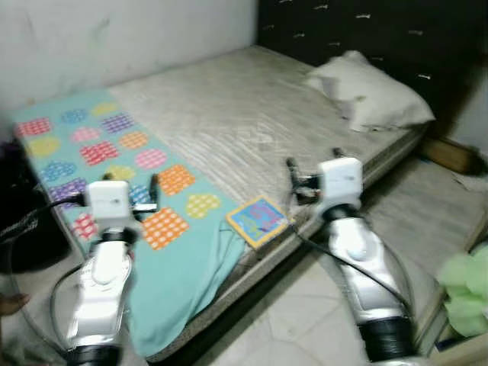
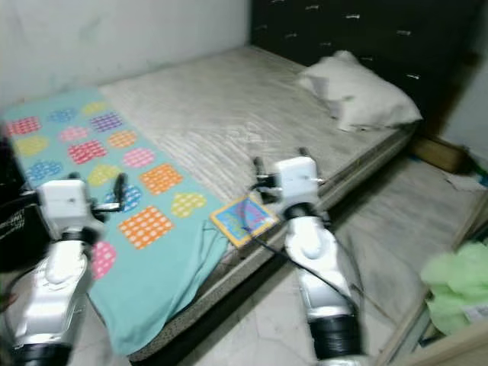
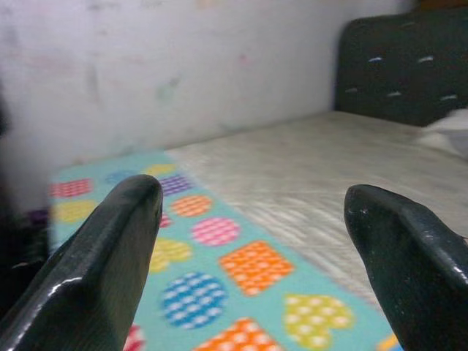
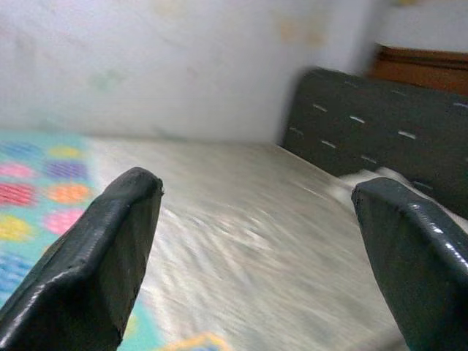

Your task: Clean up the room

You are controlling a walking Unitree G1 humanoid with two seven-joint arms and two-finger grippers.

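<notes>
Along the near edge of the bare mattress (image 1: pixel 229 114), a small colourful book (image 1: pixel 259 219) lies flat, just beside the hanging corner of a turquoise blanket (image 1: pixel 175 274) printed with bright hearts. It looks like the most likely item to tidy from this spot, since it sits loose at the very rim within easy reach. A white pillow (image 1: pixel 366 95) rests at the far end against the dark headboard (image 1: pixel 358 30), where it belongs.

Both arms are raised in front of the bed, probably as a ready pose for approaching. The left gripper (image 1: pixel 149 194) hovers over the blanket with its fingers spread wide and nothing between them. The right gripper (image 1: pixel 313 169) hangs over the mattress just beyond the book, likewise parted and empty. On the floor at the right, something pale green (image 1: pixel 465 293) lies beside a low wooden edge, likely more clutter to clear.
</notes>
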